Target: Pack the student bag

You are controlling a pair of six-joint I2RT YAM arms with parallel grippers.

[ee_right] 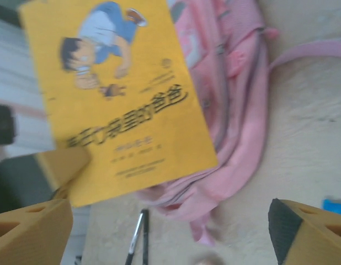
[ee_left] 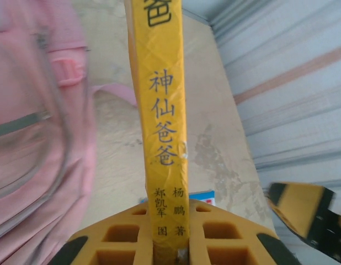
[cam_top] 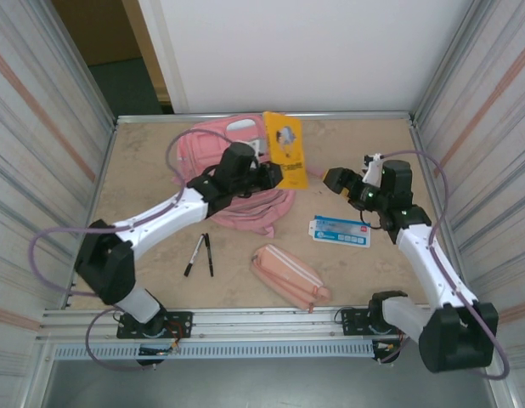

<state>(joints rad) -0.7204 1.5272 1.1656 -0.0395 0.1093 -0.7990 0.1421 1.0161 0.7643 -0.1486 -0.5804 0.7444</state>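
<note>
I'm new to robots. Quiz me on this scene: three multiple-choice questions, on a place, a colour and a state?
1. Where are the two pens? A. in a cup B. on the table, left of the pencil case C. on a shelf
2. The book in the left gripper is: A. blue B. yellow C. green
3. The right gripper is: A. shut on a pen B. shut on the book C. open, empty
Answers: 1 B, they lie on bare tabletop; 2 B, yellow cover and spine; 3 C, fingers wide apart, nothing between.
</note>
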